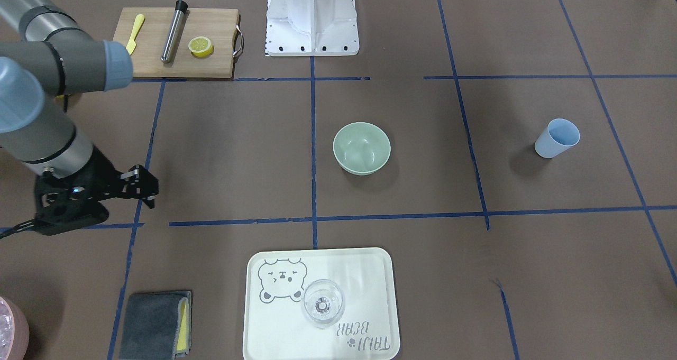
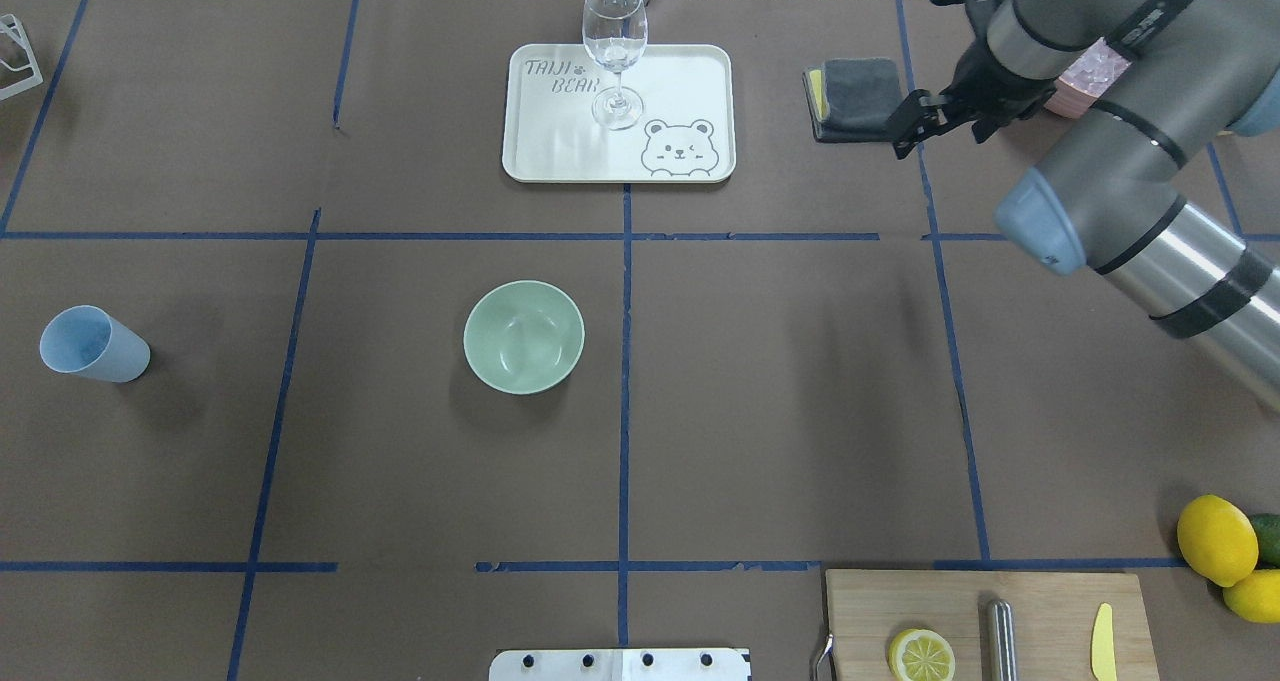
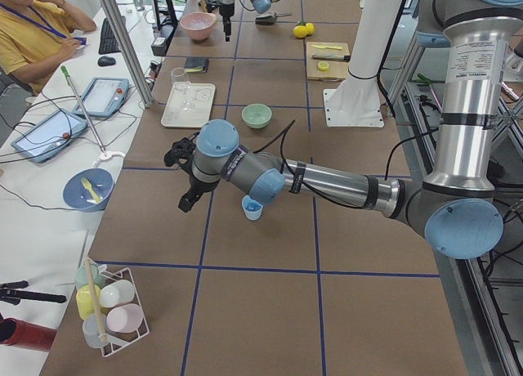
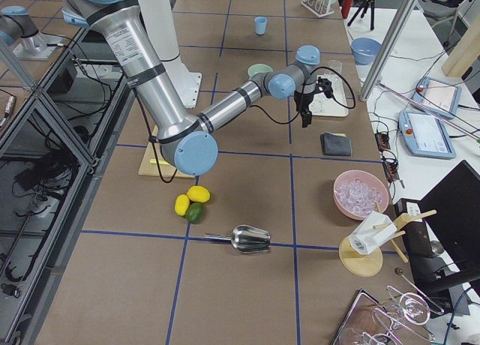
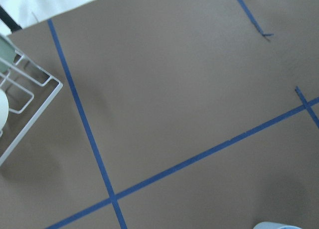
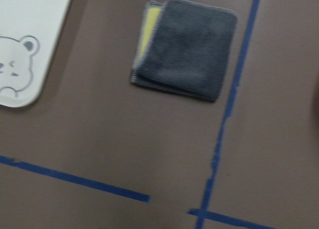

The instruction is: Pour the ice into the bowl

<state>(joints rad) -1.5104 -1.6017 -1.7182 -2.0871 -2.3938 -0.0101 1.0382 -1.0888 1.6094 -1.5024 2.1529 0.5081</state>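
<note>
Right gripper [image 2: 938, 133] hovered beside grey cloth [image 2: 860, 96], jaws apart, empty. Left gripper [image 3: 186, 201]: jaws apart. Bowl [image 2: 523, 336] stood upright mid-table. Ice [image 4: 361, 191] lay in pink container [image 4: 339, 202].

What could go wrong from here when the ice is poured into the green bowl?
1. The ice lies in the pink container, which looks wider than the bowl; in pouring, cubes may fall past the rim.
2. The wine glass stands on the tray, near that route; the right gripper, open by the grey cloth, might knock it over.
</note>
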